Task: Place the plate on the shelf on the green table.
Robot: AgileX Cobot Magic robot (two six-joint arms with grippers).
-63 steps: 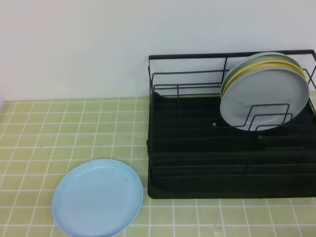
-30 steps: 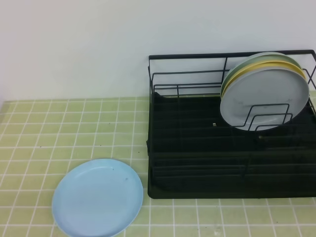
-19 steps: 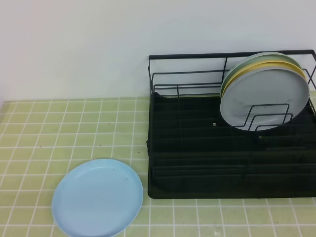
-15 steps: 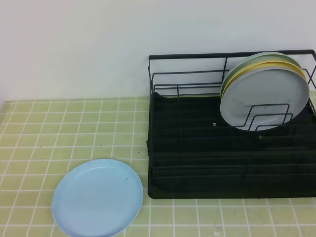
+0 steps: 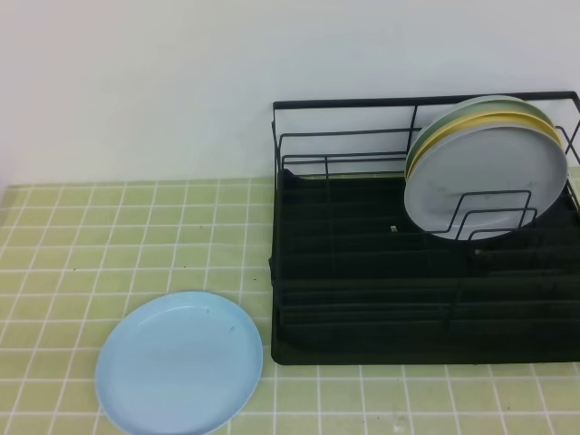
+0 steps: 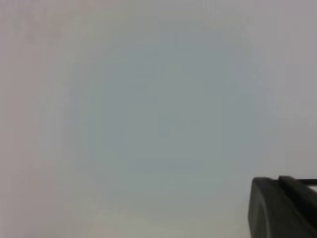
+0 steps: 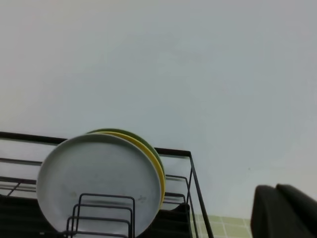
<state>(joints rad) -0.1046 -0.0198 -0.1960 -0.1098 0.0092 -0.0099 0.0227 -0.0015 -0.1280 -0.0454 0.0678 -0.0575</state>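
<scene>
The plate lies flat on the green table, lower left, just beside the shelf (three plates racked upper right). Both grippers are pressed together, holding nothing.

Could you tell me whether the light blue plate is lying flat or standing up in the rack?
Flat. The light blue plate lies face up on the green tiled table, left of the black dish rack.

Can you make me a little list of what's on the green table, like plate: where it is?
blue plate: flat on the green table, left of the rack, not in it
dish rack: black wire, on the right
grey-white plate: upright in the rack, front of the stack
yellow plate: behind it
green plate: at the back
</scene>
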